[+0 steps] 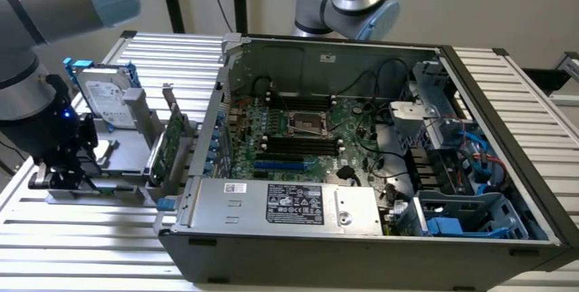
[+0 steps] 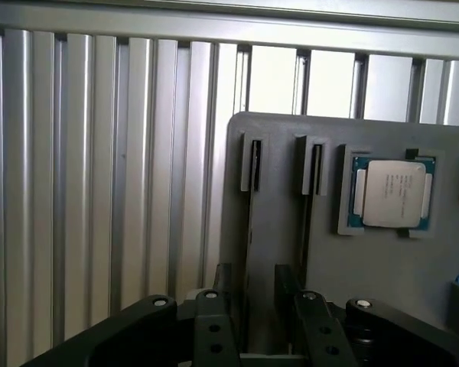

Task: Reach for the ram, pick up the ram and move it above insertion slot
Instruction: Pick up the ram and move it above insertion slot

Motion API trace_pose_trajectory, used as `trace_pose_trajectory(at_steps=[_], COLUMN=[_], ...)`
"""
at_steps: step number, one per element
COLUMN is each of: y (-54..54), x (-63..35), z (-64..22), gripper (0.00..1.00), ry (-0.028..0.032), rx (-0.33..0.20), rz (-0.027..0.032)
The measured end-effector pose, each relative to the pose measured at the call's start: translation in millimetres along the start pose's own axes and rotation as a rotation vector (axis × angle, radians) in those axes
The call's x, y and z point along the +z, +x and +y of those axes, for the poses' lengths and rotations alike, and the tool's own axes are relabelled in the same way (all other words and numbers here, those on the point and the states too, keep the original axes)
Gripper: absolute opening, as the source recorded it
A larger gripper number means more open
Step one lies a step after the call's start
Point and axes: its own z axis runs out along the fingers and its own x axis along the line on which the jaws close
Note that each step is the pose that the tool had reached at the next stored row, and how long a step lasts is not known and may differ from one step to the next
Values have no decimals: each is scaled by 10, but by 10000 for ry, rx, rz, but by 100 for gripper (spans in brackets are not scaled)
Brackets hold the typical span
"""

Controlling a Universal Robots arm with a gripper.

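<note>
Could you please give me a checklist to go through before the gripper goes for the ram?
1. The gripper is open: ok.
2. Nothing sits between its fingers: ok.
3. The gripper is over the grey holder, at its two narrow slots: ok.
4. The ram stands in one of those slots: cannot tell.
5. The CPU in the holder lies apart from the fingers: ok.
6. The case is open and its black memory slots look free: ok.
</note>
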Motion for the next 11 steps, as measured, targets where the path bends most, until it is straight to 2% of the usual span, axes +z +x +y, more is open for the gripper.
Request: trace_pose_trajectory(at_steps=[11], y=[28], x=[198], z=[-7], gripper=[36], ry=[1], rx=[0], rz=[-1])
